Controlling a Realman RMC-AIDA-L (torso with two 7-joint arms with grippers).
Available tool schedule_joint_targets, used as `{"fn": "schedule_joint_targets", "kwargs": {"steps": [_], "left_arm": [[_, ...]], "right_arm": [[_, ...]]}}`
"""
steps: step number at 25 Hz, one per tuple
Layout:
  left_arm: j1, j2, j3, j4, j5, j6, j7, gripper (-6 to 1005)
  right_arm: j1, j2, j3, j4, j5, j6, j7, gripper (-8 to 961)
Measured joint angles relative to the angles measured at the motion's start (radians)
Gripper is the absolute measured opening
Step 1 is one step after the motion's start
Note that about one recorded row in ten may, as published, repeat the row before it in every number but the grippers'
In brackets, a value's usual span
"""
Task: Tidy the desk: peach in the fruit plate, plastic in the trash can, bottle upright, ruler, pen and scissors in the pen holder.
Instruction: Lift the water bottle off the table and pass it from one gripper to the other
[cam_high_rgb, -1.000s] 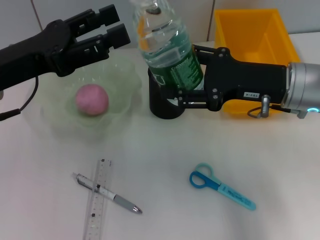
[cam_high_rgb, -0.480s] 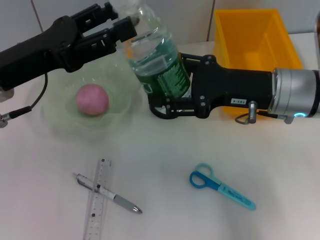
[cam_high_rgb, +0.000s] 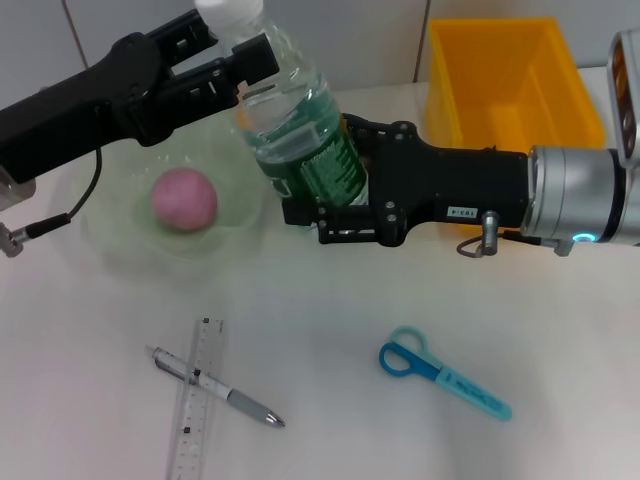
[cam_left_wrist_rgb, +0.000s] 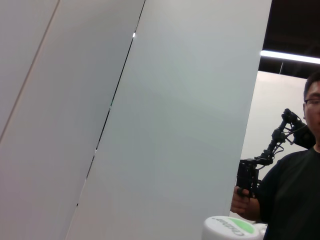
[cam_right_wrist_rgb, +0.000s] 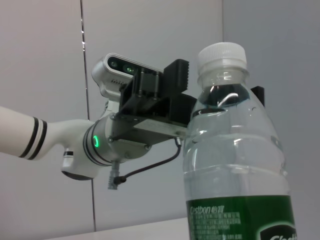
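At the upper left of the head view, the left gripper (cam_high_rgb: 235, 45) has its jaws around the neck of the bottle (cam_high_rgb: 295, 130), probably to steady it upright. In the centre, the right gripper (cam_high_rgb: 325, 195) is clenched on the bottle's green label, carrying its weight well above the worktop (cam_high_rgb: 330, 430).

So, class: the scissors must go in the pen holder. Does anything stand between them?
Yes. The right end effector, shut on the bottle, covers the spot between plate and yellow bin, beyond the scissors. No holder visible.
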Motion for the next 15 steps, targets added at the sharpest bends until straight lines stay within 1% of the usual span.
{"fn": "schedule_joint_targets", "kwargs": {"steps": [15], "left_arm": [[-0.007,-0.003,0.0,-0.036,-0.011,0.0,0.041,781]], "right_arm": [[0.005,0.0,-0.019,0.008,0.012,0.001,0.0,766]]}}
